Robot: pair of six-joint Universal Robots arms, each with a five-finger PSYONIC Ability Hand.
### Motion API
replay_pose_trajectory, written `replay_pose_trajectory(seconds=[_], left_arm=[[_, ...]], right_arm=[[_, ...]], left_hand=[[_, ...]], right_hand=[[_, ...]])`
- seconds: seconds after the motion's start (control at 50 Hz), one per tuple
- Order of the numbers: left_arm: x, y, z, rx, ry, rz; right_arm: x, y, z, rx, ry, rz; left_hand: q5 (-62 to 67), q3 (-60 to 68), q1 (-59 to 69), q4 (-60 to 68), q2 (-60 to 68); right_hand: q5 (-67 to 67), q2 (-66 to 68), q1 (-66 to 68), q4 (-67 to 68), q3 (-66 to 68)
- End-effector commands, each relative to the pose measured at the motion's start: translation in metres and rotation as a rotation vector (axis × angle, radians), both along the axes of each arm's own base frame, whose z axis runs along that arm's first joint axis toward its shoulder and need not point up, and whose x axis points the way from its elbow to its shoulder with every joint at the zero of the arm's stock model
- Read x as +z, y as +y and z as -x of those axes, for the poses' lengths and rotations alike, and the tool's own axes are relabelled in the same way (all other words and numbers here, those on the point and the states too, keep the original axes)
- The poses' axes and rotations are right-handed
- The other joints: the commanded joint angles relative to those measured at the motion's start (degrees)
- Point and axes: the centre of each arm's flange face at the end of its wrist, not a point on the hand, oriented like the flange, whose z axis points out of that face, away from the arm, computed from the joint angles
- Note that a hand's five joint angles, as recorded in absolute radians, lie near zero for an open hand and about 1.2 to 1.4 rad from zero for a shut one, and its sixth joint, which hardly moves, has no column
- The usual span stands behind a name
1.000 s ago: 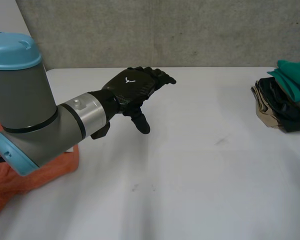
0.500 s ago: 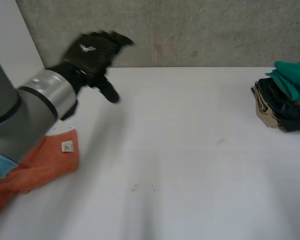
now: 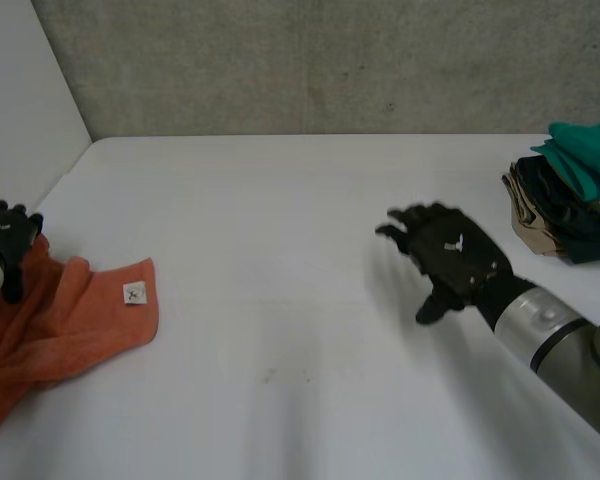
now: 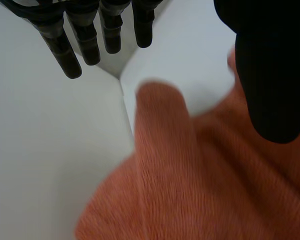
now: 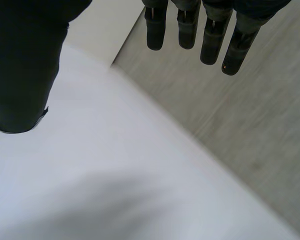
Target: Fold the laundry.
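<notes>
Where the orange towel (image 3: 75, 320) lies: on the table (image 3: 280, 220), rumpled.
Left hand (image 3: 2, 240): at the towel's edge, fingers straight, holding nothing.
Right hand (image 3: 450, 255): well apart from the towel, fingers spread wide.

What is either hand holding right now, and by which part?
Nothing. The left hand is open, fingers straight, over the edge of the orange towel, not gripping it. The right hand is open above the table.
</notes>
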Motion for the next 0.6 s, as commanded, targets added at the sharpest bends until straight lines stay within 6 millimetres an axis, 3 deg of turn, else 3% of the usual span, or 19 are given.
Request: replay_pose_trajectory(seconds=[0.02, 0.06, 0.16, 0.22, 0.24, 0.3, 0.34, 0.36, 0.4, 0.42, 0.54, 0.6], left_arm=[[-0.036, -0.027, -0.032, 0.014, -0.054, -0.029], [-0.042, -0.03, -0.033, 0.015, -0.062, -0.028], [-0.043, -0.039, -0.036, 0.046, -0.078, 0.014], [-0.03, -0.04, -0.027, 0.043, -0.078, 0.069], [-0.009, -0.039, -0.012, 0.015, -0.071, 0.147], [0.03, -0.03, 0.027, -0.068, 0.02, 0.282], [0.046, -0.023, 0.046, -0.111, 0.1, 0.329], [0.067, -0.013, 0.072, -0.176, 0.216, 0.379], [0.088, -0.004, 0.095, -0.239, 0.313, 0.416], [0.101, 0.009, 0.115, -0.297, 0.393, 0.421], [0.129, 0.059, 0.188, -0.506, 0.616, 0.355], [0.112, 0.081, 0.223, -0.589, 0.671, 0.249]], right_arm=[[-0.029, 0.004, 0.005, -0.007, 0.167, -0.032], [-0.029, 0.004, 0.006, -0.007, 0.174, -0.027], [-0.029, 0.003, 0.007, -0.012, 0.172, -0.034], [-0.029, 0.003, 0.007, -0.014, 0.171, -0.035], [-0.029, 0.003, 0.007, -0.014, 0.169, -0.035], [-0.027, 0.003, 0.008, -0.019, 0.168, -0.028], [-0.026, 0.002, 0.009, -0.029, 0.169, -0.022], [-0.026, 0.002, 0.009, -0.035, 0.17, -0.02], [-0.024, -0.001, 0.011, -0.067, 0.175, -0.015], [-0.022, -0.003, 0.013, -0.087, 0.177, -0.007], [-0.013, -0.015, 0.024, -0.186, 0.181, 0.024], [-0.01, -0.017, 0.028, -0.213, 0.181, 0.034]], left_hand=[[5.47, 5.89, 7.09, 6.35, 6.25], [10.34, 10.76, 11.96, 11.22, 11.12], [67.24, 67.65, 68.86, 68.12, 68.02], [67.37, 67.79, 68.99, 68.25, 68.15], [67.37, 67.79, 68.99, 68.25, 68.15], [67.37, 67.79, 68.99, 68.25, 68.15], [67.37, 67.79, 68.99, 68.25, 68.15], [67.37, 67.79, 68.99, 68.25, 68.15], [67.37, 67.79, 68.99, 68.25, 68.15], [67.37, 67.79, 68.99, 68.25, 68.15], [67.37, 67.79, 68.99, 68.25, 68.15], [67.37, 67.79, 68.99, 68.25, 68.15]], right_hand=[[-3.54, -2.68, -2.18, -3.61, -2.19], [-3.54, -2.68, -2.18, -3.61, -2.19], [-3.54, -2.68, -2.18, -3.61, -2.19], [-3.54, -2.68, -2.18, -3.61, -2.19], [-3.54, -2.68, -2.18, -3.61, -2.19], [-3.54, -2.68, -2.18, -3.61, -2.19], [-3.54, -2.68, -2.18, -3.61, -2.19], [-3.54, -2.68, -2.18, -3.61, -2.19], [-3.54, -2.68, -2.18, -3.61, -2.19], [-3.54, -2.68, -2.18, -3.61, -2.19], [-3.54, -2.68, -2.18, -3.61, -2.19], [-3.54, -2.68, -2.18, -3.61, -2.19]])
